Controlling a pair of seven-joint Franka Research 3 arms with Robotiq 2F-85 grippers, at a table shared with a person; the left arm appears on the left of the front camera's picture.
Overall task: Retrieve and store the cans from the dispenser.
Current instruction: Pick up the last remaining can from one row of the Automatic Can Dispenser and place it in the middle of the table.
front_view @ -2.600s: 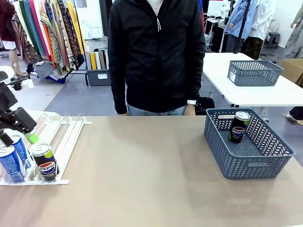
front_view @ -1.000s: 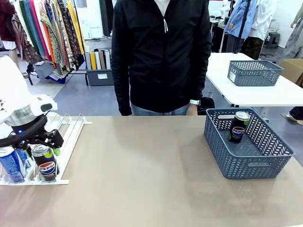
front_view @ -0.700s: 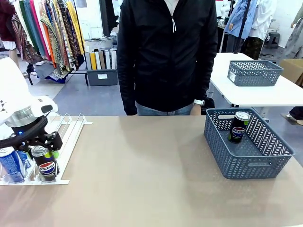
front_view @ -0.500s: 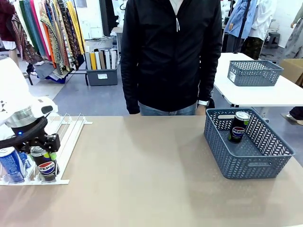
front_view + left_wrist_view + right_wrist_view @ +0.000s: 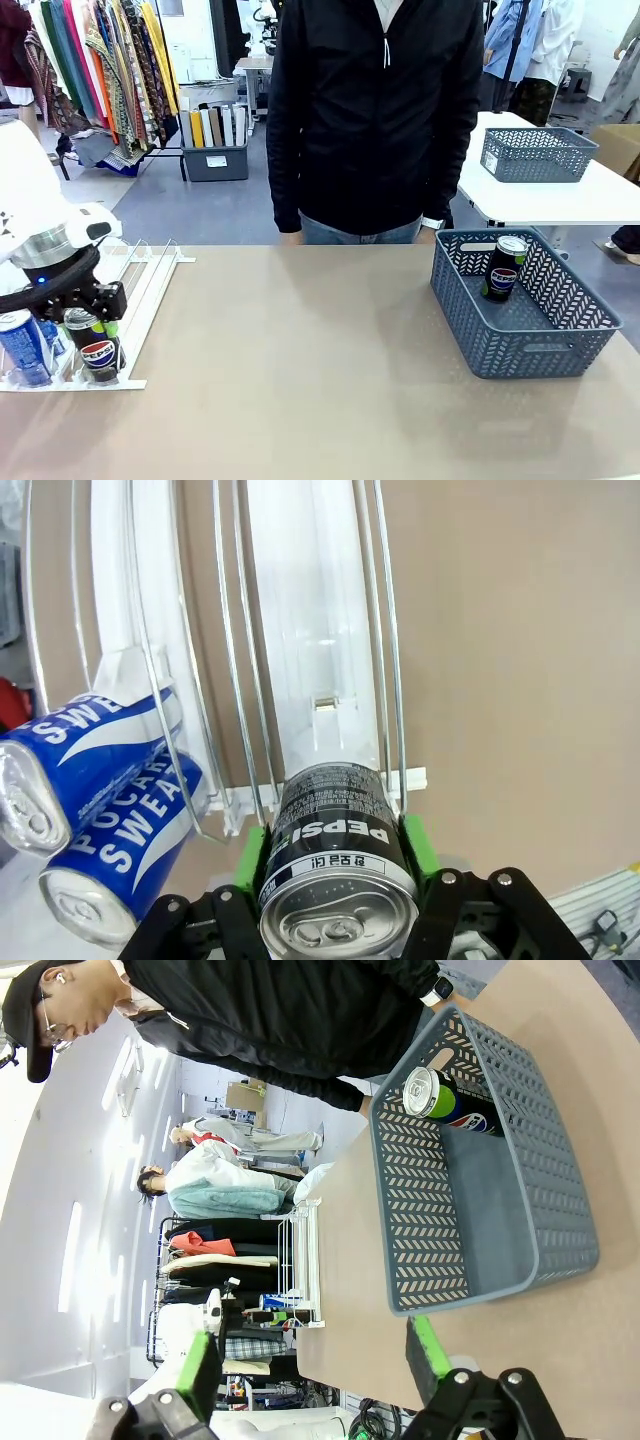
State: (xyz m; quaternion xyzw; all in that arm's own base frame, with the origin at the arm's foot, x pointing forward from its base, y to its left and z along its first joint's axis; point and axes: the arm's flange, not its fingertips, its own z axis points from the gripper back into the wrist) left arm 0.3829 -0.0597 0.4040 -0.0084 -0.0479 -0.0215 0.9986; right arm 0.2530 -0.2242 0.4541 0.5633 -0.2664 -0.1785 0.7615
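bg: clothes rack (image 5: pixel 100 70) L | grey floor (image 5: pixel 170 210) | white table (image 5: pixel 545 203) R

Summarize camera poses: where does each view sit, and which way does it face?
Front: fixed between the arms, faces across the table at the person; left arm at picture left.
Left wrist: looks down along the left jaws, closed on a black can at the dispenser front.
Right wrist: rolled sideways, faces the basket and the person; right jaws open, empty.
Shared: front and right wrist both show the basket holding a second can.
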